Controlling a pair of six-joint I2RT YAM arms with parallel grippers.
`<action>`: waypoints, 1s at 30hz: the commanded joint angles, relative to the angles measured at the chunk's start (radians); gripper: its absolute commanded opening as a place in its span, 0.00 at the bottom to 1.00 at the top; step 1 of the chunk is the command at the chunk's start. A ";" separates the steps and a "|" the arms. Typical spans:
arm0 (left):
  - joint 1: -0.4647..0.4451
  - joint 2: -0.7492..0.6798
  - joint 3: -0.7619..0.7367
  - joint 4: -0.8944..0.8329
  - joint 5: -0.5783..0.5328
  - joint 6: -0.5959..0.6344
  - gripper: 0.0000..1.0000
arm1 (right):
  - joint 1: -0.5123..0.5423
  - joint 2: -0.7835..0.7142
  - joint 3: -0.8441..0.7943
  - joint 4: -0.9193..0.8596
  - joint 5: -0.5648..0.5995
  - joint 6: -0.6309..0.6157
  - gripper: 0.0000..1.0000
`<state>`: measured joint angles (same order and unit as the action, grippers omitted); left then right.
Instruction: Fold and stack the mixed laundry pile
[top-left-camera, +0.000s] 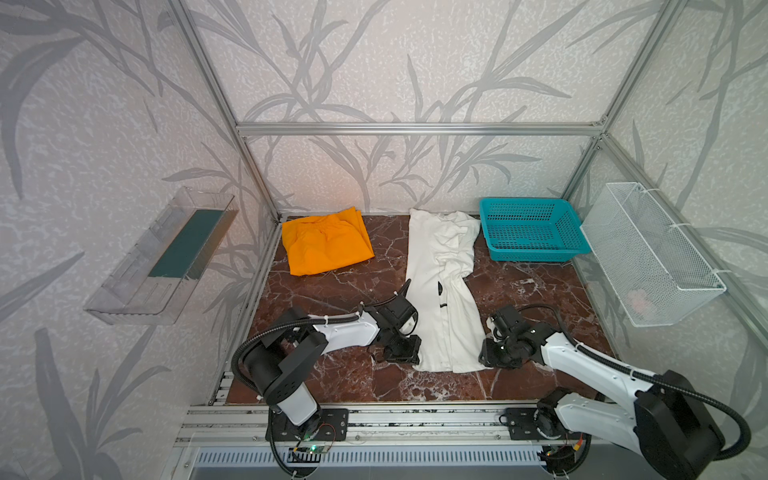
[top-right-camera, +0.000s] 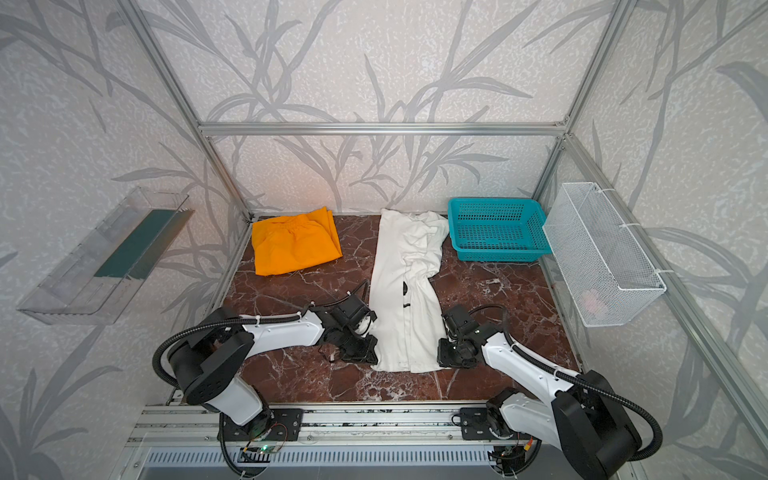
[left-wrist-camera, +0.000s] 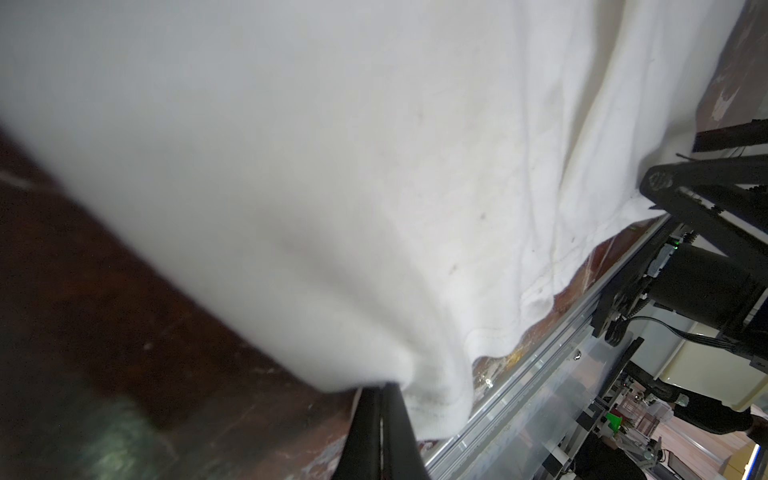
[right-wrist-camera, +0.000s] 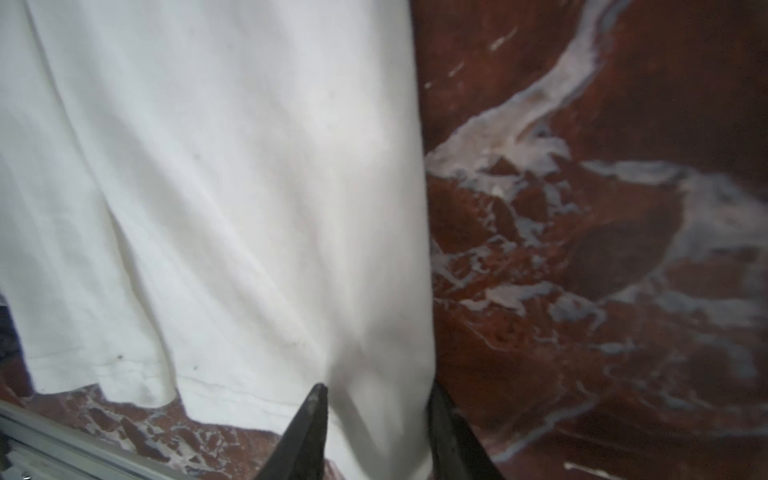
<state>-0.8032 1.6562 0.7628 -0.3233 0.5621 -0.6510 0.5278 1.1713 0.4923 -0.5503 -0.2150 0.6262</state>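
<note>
Closest to the lens runs the aluminium rail (top-left-camera: 415, 415) carrying both arm bases, along the front edge of the marble worktop (top-left-camera: 332, 299). A band of bare marble separates that rail from the hem of the white shirt (top-left-camera: 440, 266), which lies as a long narrow strip from the back wall towards the front, crumpled at its far end and flatter near the hem.

At the hem's left corner the left end effector (top-left-camera: 415, 356) sits low. In its wrist view the left end effector (left-wrist-camera: 381, 388) has its fingers pressed together with the cloth gathered at their tips, so it grips the shirt corner. At the hem's right corner is the right end effector (top-left-camera: 485, 359). In its wrist view its fingers (right-wrist-camera: 316, 411) stand apart astride the shirt's side edge, the cloth between them not visibly pinched.

Folded orange trousers (top-left-camera: 324, 243) occupy the back left corner, well apart from the shirt, with open marble between the two garments. A teal basket (top-left-camera: 536, 254) fills the back right corner, the shirt's rumpled edge just beside it. Bare marble in front of that basket leaves room to the right of the shirt.
</note>
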 joint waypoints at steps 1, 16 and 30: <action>-0.030 0.099 -0.114 -0.250 -0.207 -0.001 0.00 | 0.000 0.060 -0.025 -0.040 -0.046 -0.026 0.22; -0.034 -0.269 -0.014 -0.597 -0.238 -0.013 0.00 | 0.087 -0.111 0.218 -0.488 0.143 0.005 0.00; -0.077 -0.350 -0.051 -0.338 -0.103 -0.101 0.28 | 0.101 -0.107 0.116 -0.408 0.068 0.065 0.00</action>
<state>-0.8608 1.3334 0.7311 -0.7681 0.4145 -0.7033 0.6220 1.0580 0.6296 -0.9642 -0.1329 0.6682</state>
